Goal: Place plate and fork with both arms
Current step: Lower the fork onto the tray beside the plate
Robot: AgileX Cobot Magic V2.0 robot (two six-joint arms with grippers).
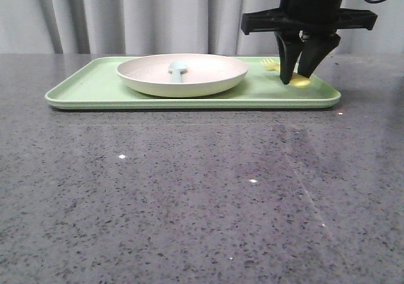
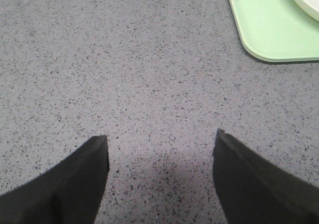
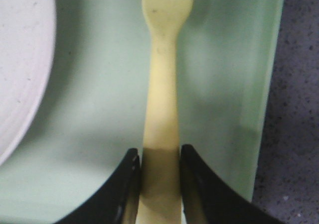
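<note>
Pinching fork [image 3: 162, 114] handle, right end effector [image 3: 159, 179]; tines point away.

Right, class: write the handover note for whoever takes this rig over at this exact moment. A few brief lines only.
Left gripper: open, holding nothing, above bare grey speckled table beside a corner of the flat rectangular light-green tray.
Right gripper: its fingers are against both sides of the small bright yellow plastic fork's handle; the fork is held just above the tray between the dish and the tray's right edge.
The round cream plate sits on the tray with a pale blue-green spoon in it.
Done: the fork is gripped.
Left: lower the fork onto the tray and release it.
</note>
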